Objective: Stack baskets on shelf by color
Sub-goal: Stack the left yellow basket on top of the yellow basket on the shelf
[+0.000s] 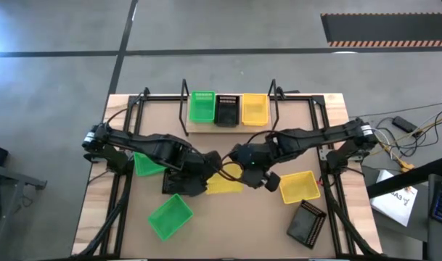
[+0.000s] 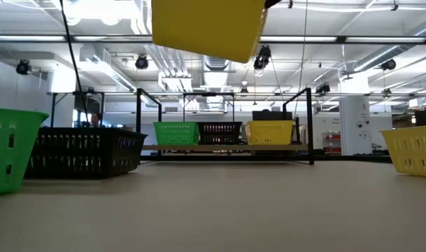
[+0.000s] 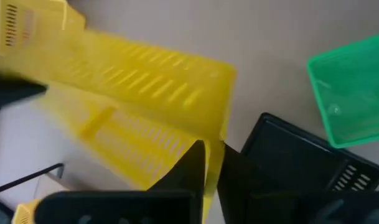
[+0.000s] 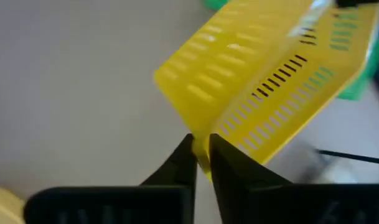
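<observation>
Both my arms meet mid-counter (image 1: 228, 225) on one yellow basket (image 1: 224, 181). Left fingers (image 3: 205, 171) are clamped on its rim wall. Right fingers (image 4: 201, 155) pinch another edge of the same basket. In the low view the basket (image 2: 207, 28) hangs clear above the counter surface, tilted. Left gripper (image 1: 210, 165) and right gripper (image 1: 239, 161) sit nearly nose to nose in the high view.

Shelf (image 1: 228, 125) is at the far edge with three baskets in a row on it: green (image 1: 202, 106), black (image 1: 227, 109), yellow (image 1: 255, 108), side by side and touching.

Loose on the counter: a green basket (image 1: 170, 216) near the front left, tilted; another green one (image 1: 146, 164) partly under my left arm; a black basket (image 1: 183, 185) under the left gripper, partly hidden; a yellow basket (image 1: 300, 186) right of centre; a black basket (image 1: 307, 223) near the front right, just beside that yellow one.
</observation>
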`<state>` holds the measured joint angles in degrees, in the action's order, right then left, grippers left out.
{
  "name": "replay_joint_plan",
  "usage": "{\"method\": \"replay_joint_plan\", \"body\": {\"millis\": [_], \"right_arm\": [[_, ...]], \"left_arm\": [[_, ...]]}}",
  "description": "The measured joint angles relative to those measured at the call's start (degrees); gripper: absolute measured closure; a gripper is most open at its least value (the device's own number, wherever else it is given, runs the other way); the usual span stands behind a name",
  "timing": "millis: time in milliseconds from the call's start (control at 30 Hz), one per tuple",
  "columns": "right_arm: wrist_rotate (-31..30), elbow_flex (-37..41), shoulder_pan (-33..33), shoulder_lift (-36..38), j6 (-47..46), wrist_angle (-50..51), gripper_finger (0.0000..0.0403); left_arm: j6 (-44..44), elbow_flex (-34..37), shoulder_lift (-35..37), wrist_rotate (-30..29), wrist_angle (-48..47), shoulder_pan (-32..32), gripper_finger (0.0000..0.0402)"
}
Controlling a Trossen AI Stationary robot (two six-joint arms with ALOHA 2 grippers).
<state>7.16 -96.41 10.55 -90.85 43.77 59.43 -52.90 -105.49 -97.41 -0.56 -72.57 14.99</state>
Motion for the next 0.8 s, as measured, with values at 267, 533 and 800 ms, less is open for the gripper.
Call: {"method": "replay_joint_plan", "body": {"millis": [267, 533, 800], "right_arm": [[3.9, 1.2, 0.4, -2.3, -9.2, 0.3, 0.0393], [3.7, 2.8, 0.3, -4.0, -19.5, 0.8, 0.0394], [-7.9, 3.1, -4.4, 0.2, -26.4, 5.1, 0.0394]], "left_arm": [[0.0, 0.0, 0.0, -0.2, 0.7, -2.0, 0.0276], [3.3, -0.1, 1.3, -8.5, -0.9, -3.2, 0.0202], [31.4, 0.6, 5.2, -14.4, -3.5, -5.2, 0.0199]]}}
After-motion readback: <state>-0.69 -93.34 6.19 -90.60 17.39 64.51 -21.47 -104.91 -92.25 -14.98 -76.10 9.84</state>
